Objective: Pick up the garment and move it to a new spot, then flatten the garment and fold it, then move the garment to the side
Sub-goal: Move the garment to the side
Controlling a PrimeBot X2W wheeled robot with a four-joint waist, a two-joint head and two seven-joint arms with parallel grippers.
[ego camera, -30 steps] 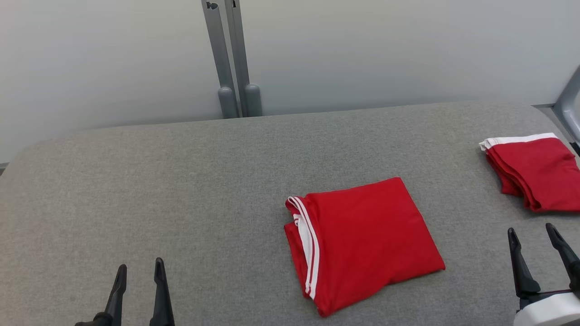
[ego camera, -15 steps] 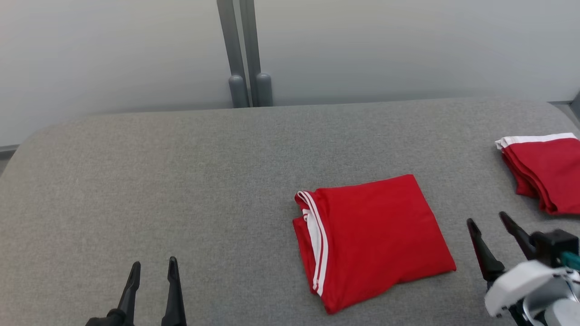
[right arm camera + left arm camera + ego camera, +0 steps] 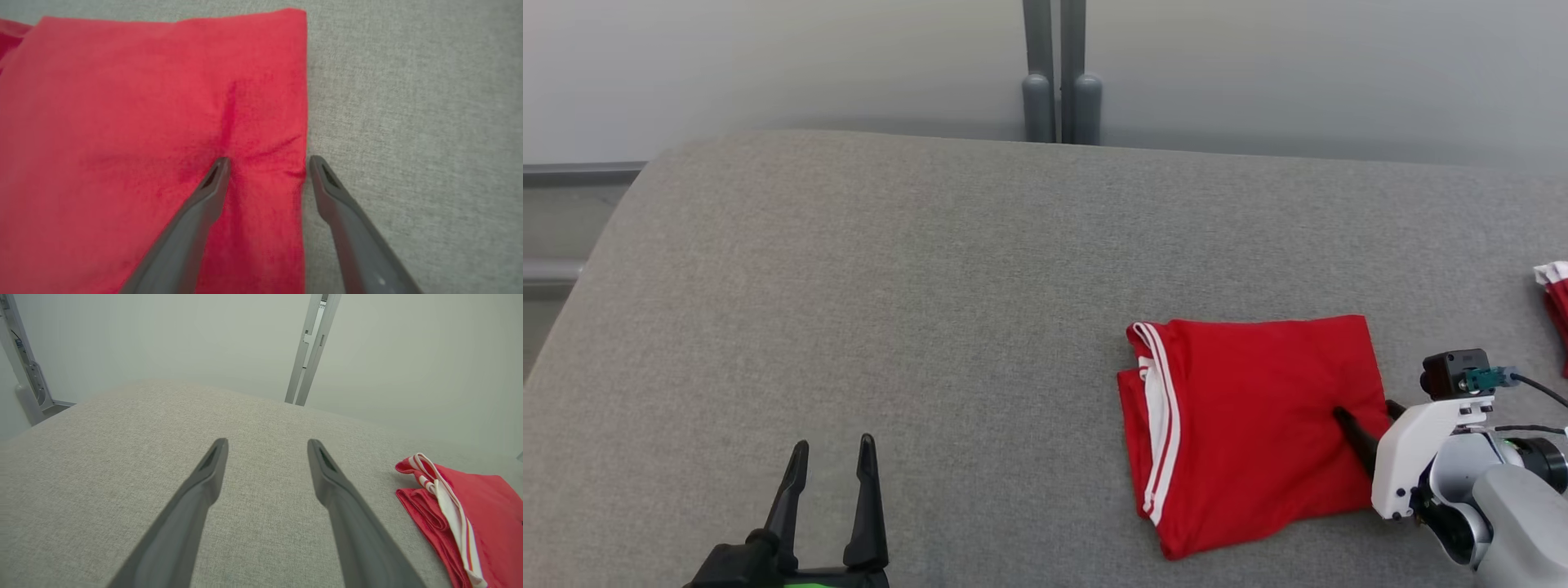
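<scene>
l gripper (image 3: 833, 445) sat low at the l of the head view, fingers spread wide w/ nothing btwn them, over the bare grey padded table (image 3: 931, 286). two grey posts (image 3: 1058, 90) stood behind its far edge. the folded red garment (image 3: 1250, 425) w/ white stripes lay flat on the table's r half, striped edge facing l. r gripper (image 3: 1365, 410) was at its r edge, fingers apart & straddling that edge: one tip on the fabric where creases gathered, the other just off it on the table. another red & white cloth (image 3: 1553, 298) lay at far r.
</scene>
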